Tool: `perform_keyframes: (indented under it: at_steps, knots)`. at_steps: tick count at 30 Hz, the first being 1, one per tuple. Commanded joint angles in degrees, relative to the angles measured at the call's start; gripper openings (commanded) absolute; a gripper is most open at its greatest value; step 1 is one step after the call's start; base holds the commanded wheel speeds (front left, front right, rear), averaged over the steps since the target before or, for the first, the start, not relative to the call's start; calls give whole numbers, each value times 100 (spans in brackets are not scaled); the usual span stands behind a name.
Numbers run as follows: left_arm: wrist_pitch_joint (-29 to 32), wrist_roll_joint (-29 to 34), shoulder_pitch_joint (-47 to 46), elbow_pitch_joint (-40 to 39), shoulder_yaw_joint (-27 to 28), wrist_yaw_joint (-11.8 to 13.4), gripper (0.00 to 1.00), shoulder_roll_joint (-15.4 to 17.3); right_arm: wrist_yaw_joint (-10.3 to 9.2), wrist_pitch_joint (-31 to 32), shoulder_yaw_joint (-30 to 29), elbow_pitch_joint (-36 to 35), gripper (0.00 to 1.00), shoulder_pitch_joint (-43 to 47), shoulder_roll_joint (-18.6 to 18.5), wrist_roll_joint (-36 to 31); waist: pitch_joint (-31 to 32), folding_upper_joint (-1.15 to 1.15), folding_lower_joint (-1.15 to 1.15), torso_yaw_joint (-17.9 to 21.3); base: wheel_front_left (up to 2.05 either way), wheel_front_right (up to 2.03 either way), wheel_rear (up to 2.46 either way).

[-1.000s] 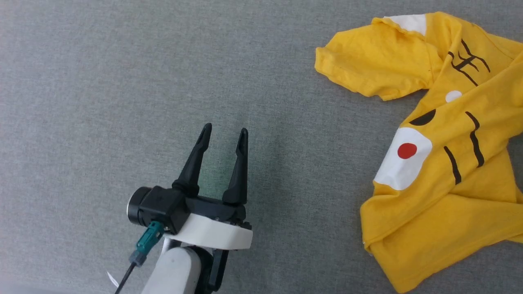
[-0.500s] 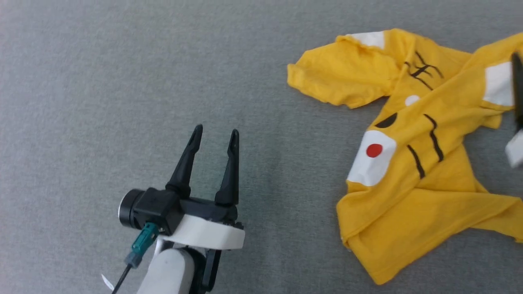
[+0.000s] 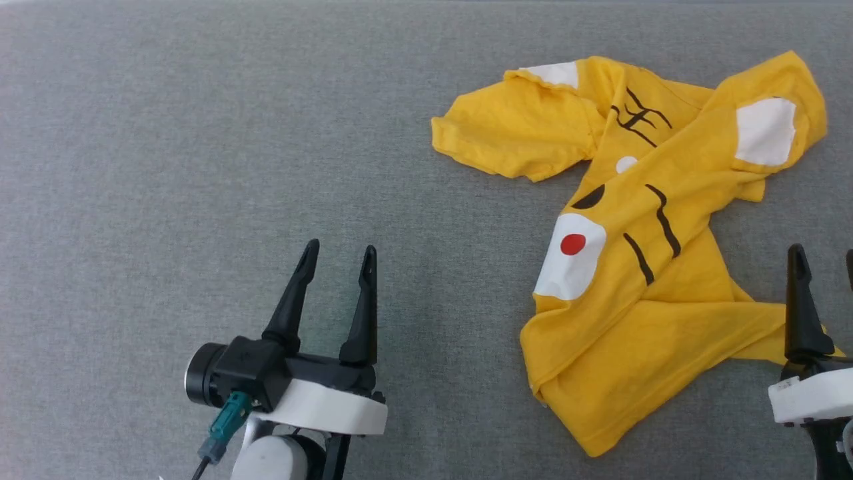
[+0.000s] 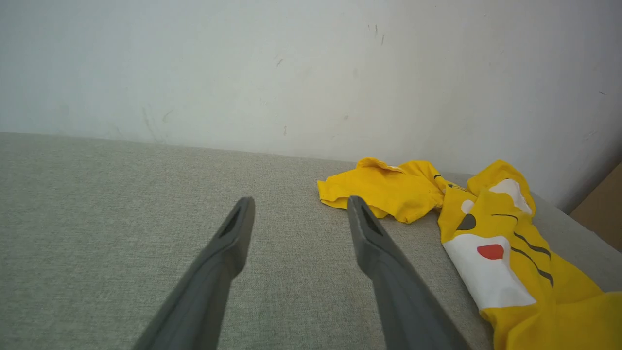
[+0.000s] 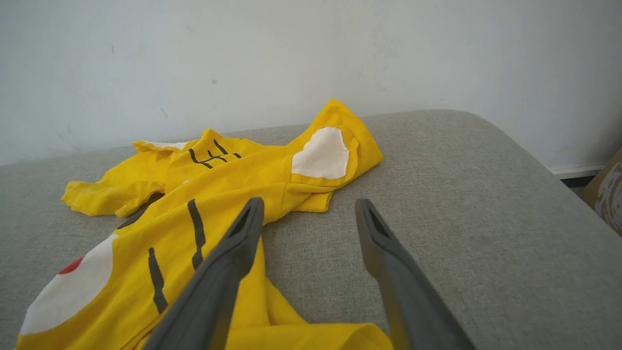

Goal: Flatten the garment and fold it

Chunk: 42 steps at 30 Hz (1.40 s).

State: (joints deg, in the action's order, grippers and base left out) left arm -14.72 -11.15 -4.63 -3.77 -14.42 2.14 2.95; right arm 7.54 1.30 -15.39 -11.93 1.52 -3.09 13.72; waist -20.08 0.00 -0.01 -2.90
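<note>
Two grippers with long dark fingers point forward over a grey woven fabric surface (image 3: 200, 133). The left gripper (image 3: 340, 248) (image 4: 300, 201) is well to the left of the T-shirt (image 3: 633, 320) (image 4: 510, 262) (image 5: 233, 175). Its fingers are spread apart, with nothing between them. The bright yellow cotton T-shirt with a tiger face print lies crumpled and twisted on the surface, one sleeve reaching out to the left. Its far edge is near a white wall (image 4: 243, 73). The right gripper (image 3: 823, 252) (image 5: 309, 202) is at the right lower edge of the T-shirt, fingers parted and empty. Its left finger is over the yellow cloth; I cannot tell if it touches.
</note>
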Motion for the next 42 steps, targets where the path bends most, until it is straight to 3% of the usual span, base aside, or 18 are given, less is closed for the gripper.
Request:
perform_keyframes:
  at_steps: [1,8,16,22,31,32,33,34,42]
  knots:
    - [-28,18,41,-15,25,4,100,-7,-5,-73,31,11,100,0,19,17,-6,0,1,40,0,0,0]
    - [76,336,-663,278,-24,-182,100,126,-5,-164,144,-63,100,-219,20,-72,-225,0,1,190,0,0,0]
    - [1691,420,-2412,1175,-178,-456,100,228,-5,-110,243,-119,100,-389,21,-72,-619,0,1,326,0,0,0]
    - [2444,284,-3229,1959,-204,-463,100,156,-5,-116,353,-105,100,-526,21,-36,-803,0,1,527,0,0,0]
    - [2550,75,-3643,2847,-285,-490,100,88,-5,-123,345,34,100,-561,21,4,-929,0,1,771,0,0,0]
    - [2629,58,-3648,2979,-297,-456,64,81,-5,-128,349,47,100,-565,21,9,-931,0,1,783,0,0,0]
    - [2678,49,-3659,3088,-298,-405,8,74,-5,-132,353,58,100,-568,21,13,-933,0,1,790,0,0,0]
    - [2692,37,-3669,3168,-300,-367,0,68,-5,-134,356,69,100,-572,21,15,-929,0,1,795,0,0,0]
    - [2166,-486,-3485,2989,-139,-220,0,16,-5,-124,374,151,100,-521,21,-29,-561,0,1,595,0,0,0]
